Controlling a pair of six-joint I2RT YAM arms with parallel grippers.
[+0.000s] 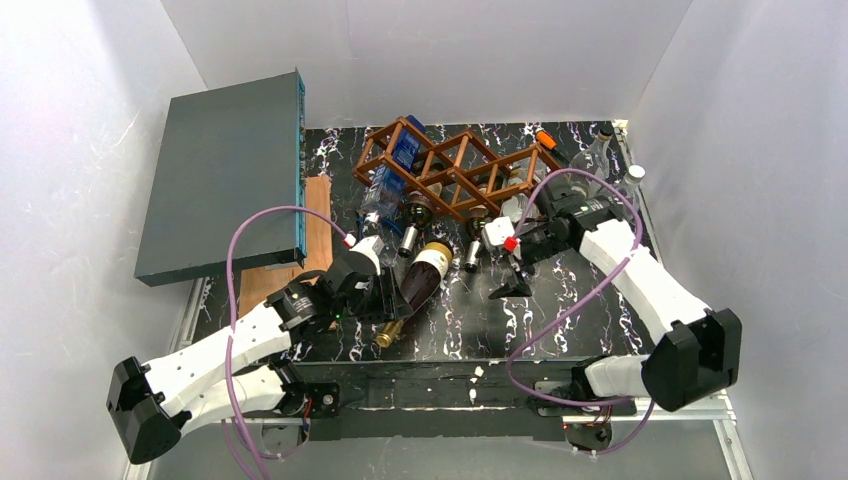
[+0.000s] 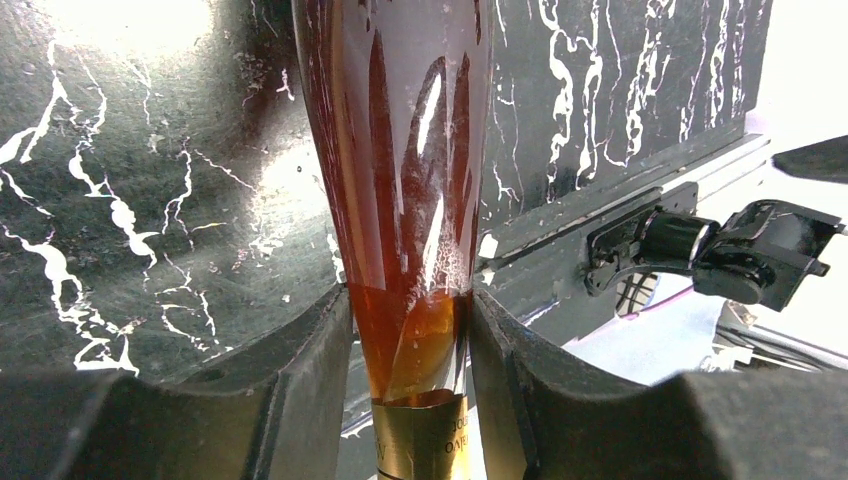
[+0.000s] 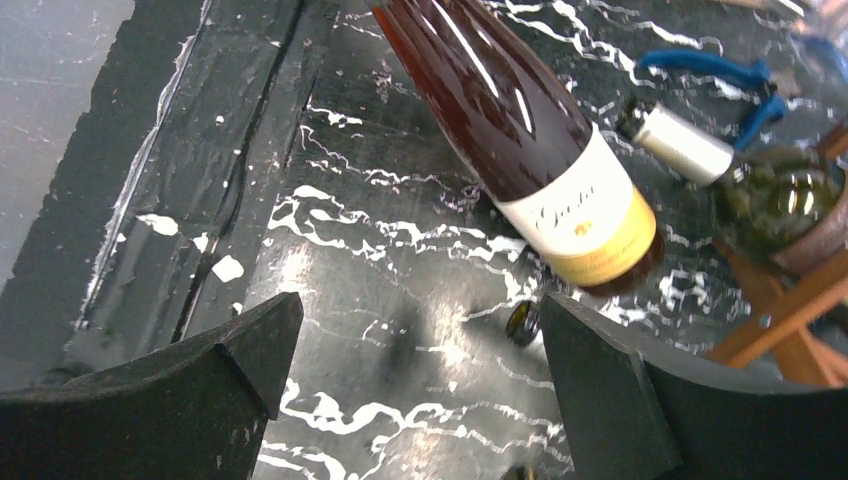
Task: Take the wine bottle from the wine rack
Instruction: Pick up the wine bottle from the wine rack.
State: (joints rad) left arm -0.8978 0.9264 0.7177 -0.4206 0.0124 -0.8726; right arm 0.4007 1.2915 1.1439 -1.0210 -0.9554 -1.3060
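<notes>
Left end effector clamps the wine bottle at its neck (clear of the wine rack); right end effector gapes.

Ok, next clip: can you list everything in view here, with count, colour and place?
wine bottle: one, amber, white-and-yellow label, gold neck foil; held up by the left gripper in front of the rack.
wine rack: one, brown wooden lattice; far middle.
blue-labelled bottle: one, clear; rack's left end.
silver-capped bottles: at least two, dark; in the rack, necks pointing toward the arms.
clear bottles: two; far right, beside the rack.
grey box: one, flat; far left, resting on the board.
wooden board: one, light brown; under the box.
table: black, white veining.
left gripper: closed on the wine bottle's neck.
right gripper: open, above bare table.
</notes>
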